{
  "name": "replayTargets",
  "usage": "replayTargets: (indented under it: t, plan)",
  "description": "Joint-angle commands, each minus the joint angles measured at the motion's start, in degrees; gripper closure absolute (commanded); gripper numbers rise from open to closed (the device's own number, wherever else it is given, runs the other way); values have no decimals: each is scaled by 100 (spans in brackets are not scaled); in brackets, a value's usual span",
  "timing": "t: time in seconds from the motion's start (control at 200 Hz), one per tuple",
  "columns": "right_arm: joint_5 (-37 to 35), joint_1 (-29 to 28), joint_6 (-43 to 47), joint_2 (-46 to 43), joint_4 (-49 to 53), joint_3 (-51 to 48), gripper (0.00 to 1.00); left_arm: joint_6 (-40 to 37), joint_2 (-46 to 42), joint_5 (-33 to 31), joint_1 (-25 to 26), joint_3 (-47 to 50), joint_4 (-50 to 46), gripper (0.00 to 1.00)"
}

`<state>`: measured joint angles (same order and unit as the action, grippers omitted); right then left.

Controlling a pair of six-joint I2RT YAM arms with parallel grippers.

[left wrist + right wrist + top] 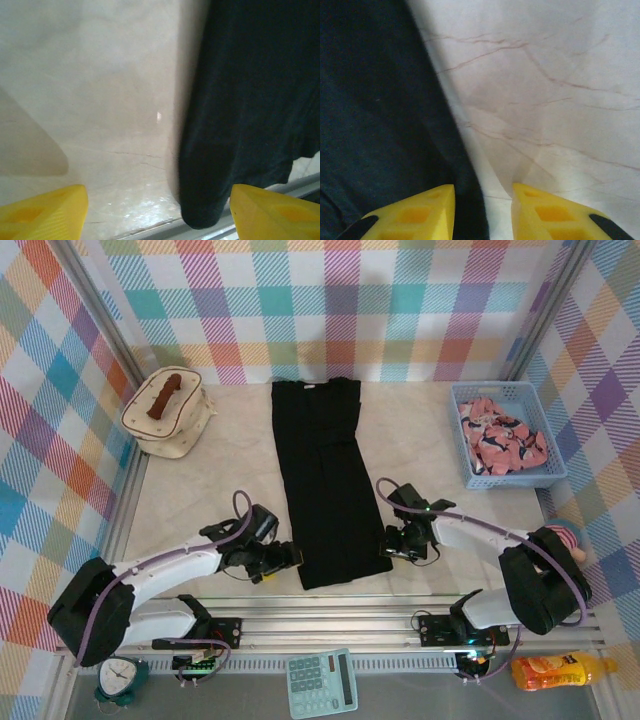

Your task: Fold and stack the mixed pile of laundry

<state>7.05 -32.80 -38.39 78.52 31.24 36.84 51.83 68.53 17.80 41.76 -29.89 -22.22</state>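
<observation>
Two garments make up the laundry. The black shirt (320, 480) lies flat as one long, narrow strip down the middle of the table (230, 460), running from the far wall to just short of the near edge. The pink garment (505, 445), printed with dark and white shapes, sits crumpled inside the single light-blue mesh basket (470, 392) at the far right, well apart from the shirt.

Two arms reach in, one on each side of the shirt's near end. The left tool (285, 558) is just beside the near left corner and the right tool (392, 545) is at the right edge.

One cream quilted bag (165, 425) with a brown handle stands at the far left. The table is pale, marble-patterned stone, and the walls (320, 300) are covered in multicoloured plaid. A metal rail (350, 625) runs along the near edge. In front of it are one small clock (120, 675), one calculator (320, 683) and one orange bottle (560, 670).

In the left wrist view, the yellow fingers (45, 210) are spread wide and released, with the shirt's rounded corner hanging between them, nearer the right-hand one. In the right wrist view, the fingers (420, 215) are parted more narrowly, not clenched. The shirt's edge runs into the gap, and brown veins show in the stone.
</observation>
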Motion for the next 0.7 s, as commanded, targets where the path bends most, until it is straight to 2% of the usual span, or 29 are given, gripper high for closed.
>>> replayTargets:
  t: [0.0, 0.185, 0.355, 0.47, 0.565, 0.695]
  plan:
    - [1194, -315, -214, -45, -320, -86, 65, 233, 267, 35, 300, -183, 294, 27]
    - [965, -324, -184, -480, 158, -122, 61, 487, 619, 4, 703, -281, 564, 29]
    - [1012, -333, -238, -412, 58, -236, 59, 538, 928, -13, 858, -303, 578, 32]
    - [1069, -405, -323, -350, -109, -313, 56, 679, 1072, -6, 920, -285, 978, 34]
    - [1098, -455, -370, -266, -252, -341, 56, 796, 1194, 12, 1002, -357, 1222, 38]
    - [1071, -465, -396, -148, -375, -365, 61, 819, 1452, 112, 1136, -636, 1356, 46]
